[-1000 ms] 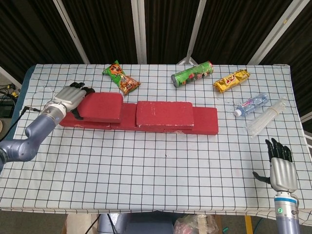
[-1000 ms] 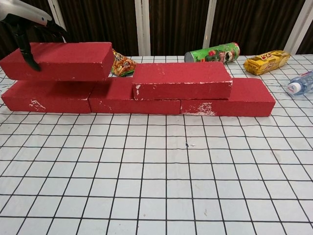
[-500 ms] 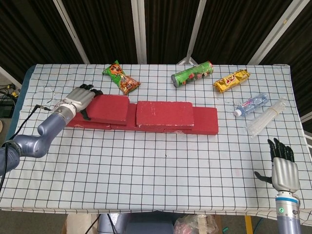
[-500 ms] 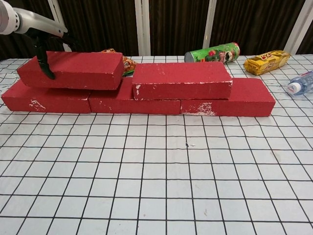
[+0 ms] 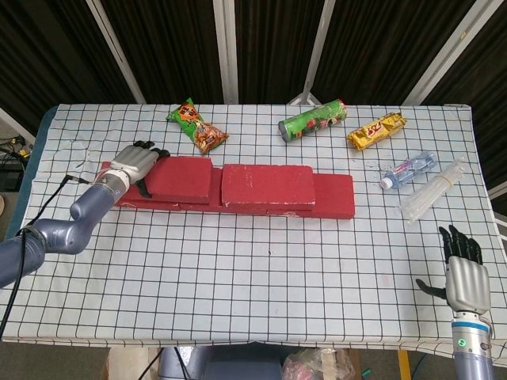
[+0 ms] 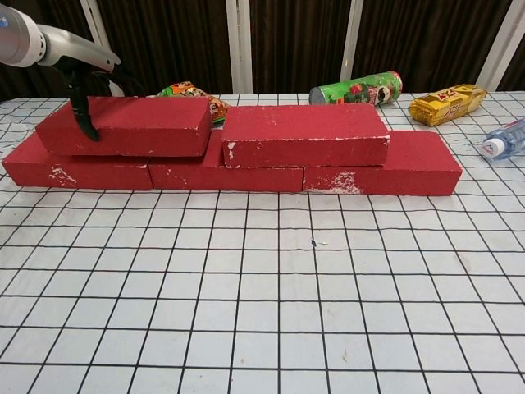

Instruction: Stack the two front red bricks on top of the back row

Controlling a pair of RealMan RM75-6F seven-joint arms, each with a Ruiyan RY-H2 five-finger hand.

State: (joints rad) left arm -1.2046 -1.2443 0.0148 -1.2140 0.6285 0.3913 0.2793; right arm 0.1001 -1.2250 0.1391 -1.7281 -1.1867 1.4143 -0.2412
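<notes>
Left upper red brick point(image 6: 127, 125): held just above the back row of red bricks point(image 6: 246, 168), left end, gripped at its outer end by the left hand point(image 5: 136, 165). Right upper red brick point(image 6: 305, 135): beside it, on the row's middle and right bricks. Right hand point(image 5: 464, 275): fingers spread, holding nothing, at the checkered table point(image 5: 261, 269) near-right corner. Behind: snack bag point(image 5: 197, 127), green chip can point(image 5: 313, 119).

Lab-like test setup: grid-cloth table point(image 5: 261, 293), black curtains point(image 5: 174, 47), metal struts point(image 5: 227, 47).
</notes>
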